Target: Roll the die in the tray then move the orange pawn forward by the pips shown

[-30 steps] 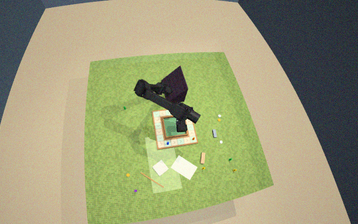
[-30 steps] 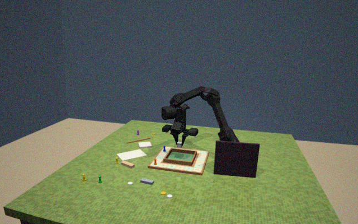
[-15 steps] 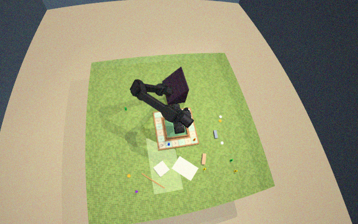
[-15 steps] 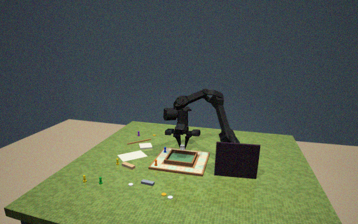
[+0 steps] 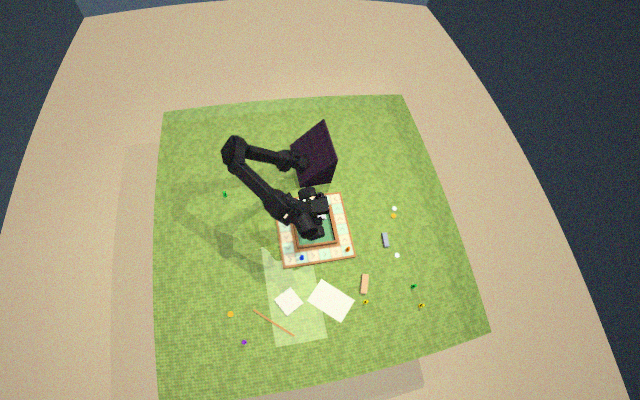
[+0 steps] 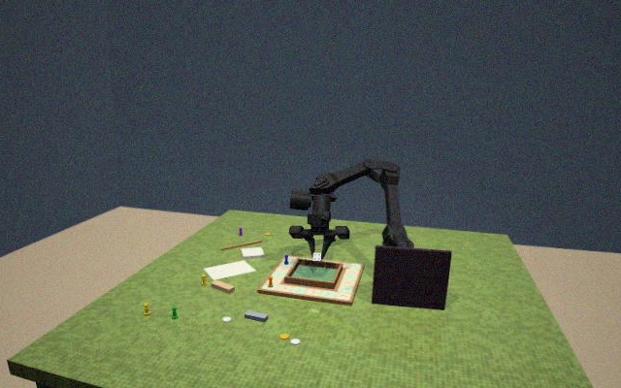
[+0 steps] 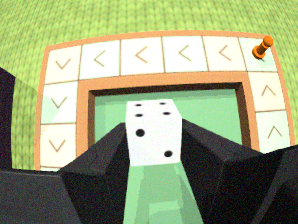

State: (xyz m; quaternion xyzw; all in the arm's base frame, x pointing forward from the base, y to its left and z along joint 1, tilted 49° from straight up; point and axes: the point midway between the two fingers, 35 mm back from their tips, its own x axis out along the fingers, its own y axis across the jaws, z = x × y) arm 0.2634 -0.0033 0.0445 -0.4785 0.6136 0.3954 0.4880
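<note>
The gripper (image 6: 318, 255) is pinching the white die (image 7: 153, 131) between its dark fingers, hanging just above the green tray (image 6: 313, 274) at the middle of the board (image 6: 349, 283). The orange pawn (image 7: 262, 46) is standing on a corner square of the arrow track, with a blue pawn (image 6: 286, 259) standing on a square next to another corner.

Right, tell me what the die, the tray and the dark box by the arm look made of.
Die: smooth white, likely plastic, black pips, gripped in the end effector.
Tray: brown rim, seemingly wood; flat green floor, perhaps felt.
Dark box: matte, near-black; material unclear.
</note>
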